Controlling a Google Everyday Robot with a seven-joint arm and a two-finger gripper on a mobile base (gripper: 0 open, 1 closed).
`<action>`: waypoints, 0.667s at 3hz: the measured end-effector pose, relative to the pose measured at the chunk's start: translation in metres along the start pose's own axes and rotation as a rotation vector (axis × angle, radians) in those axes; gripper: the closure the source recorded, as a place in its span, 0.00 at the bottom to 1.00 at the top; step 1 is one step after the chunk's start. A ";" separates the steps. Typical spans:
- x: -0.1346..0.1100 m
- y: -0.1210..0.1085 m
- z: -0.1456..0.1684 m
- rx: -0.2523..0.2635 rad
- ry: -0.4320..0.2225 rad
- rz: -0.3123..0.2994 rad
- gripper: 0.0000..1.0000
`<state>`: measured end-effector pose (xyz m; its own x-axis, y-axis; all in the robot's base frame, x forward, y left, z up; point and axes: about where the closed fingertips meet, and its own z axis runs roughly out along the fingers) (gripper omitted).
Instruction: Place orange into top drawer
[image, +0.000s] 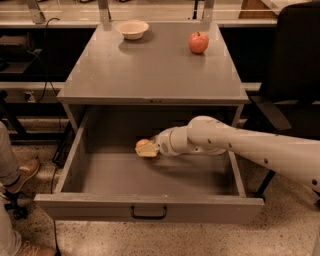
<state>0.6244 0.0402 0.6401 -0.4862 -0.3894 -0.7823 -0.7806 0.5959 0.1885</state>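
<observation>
The top drawer (71, 161) of a grey metal table (150, 75) stood pulled out toward the near side, its black handle (148, 213) at the centre of the flat front panel. Inside, the only thing to be seen was the orange (143, 147), which sat left of the drawer's middle and toward the far half, just above or on the grey floor; which of the two could not be told from where I stood.

The robot's claw (150, 149) was inside the drawer, opening at the orange from the right, with the fruit sticking out at its tip. The pale arm (235, 145) reached in from the right, crossing over the drawer's right wall.

On the table, at the far edge, a shallow cream bowl (132, 28) stood left of centre, with nothing showing inside it. A red apple (198, 42) stood with its stem up toward the far right corner, well apart from the bowl.

A black chair (295, 65) stood to the right of the table. At the left edge, a person's brown shoe (22, 172) rested on the speckled floor (200, 240).
</observation>
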 end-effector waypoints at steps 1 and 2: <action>0.002 0.002 0.006 -0.002 0.001 0.002 0.30; 0.005 0.004 0.009 -0.005 0.001 0.004 0.06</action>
<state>0.6226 0.0476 0.6317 -0.4894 -0.3877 -0.7812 -0.7808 0.5938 0.1944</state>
